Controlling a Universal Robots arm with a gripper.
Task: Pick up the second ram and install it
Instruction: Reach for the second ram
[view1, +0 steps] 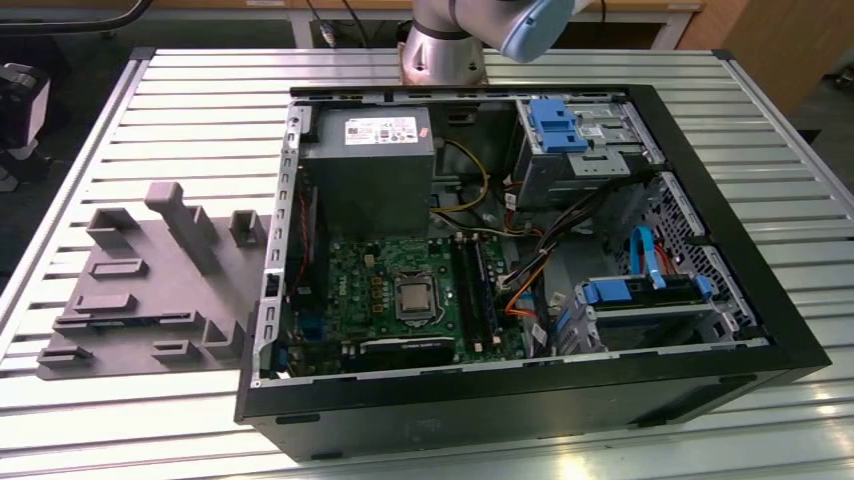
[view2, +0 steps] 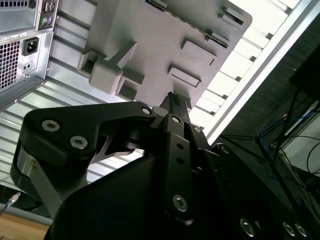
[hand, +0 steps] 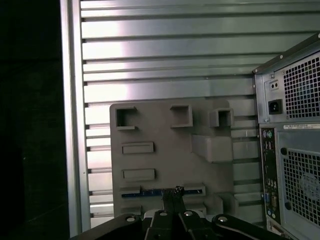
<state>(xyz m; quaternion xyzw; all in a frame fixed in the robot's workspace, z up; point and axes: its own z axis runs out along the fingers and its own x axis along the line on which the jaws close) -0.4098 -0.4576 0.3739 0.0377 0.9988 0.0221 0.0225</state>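
Grey holder (view1: 160, 280): moulded plate with raised blocks and slots, flat on the table (view1: 200, 110), at the exterior view's left, just beside the case (view1: 787, 340).

Ram (hand: 142, 192): thin dark strip with a bluish edge, lying lengthwise in a long slot of the holder, seen in the first wrist view. It sits at the holder's edge nearest the camera, not lifted out.

Gripper (hand: 175, 191): black, with screws along its linkage. In the first wrist view its tip overlaps the middle of the ram; it is well above and does not touch it. In the second wrist view the gripper (view2: 176, 100) points at the holder. Jaws look pressed together at the tip, with nothing visible between them.

Case: black tower on its side, panel off, at centre and right of the exterior view. Its vented rear with sockets faces the holder in both wrist views.

Motherboard (view1: 360, 290): green, inside the case, lower centre of the exterior view, with long black slots (view1: 475, 285) at its right.

Table: ribbed aluminium slats.
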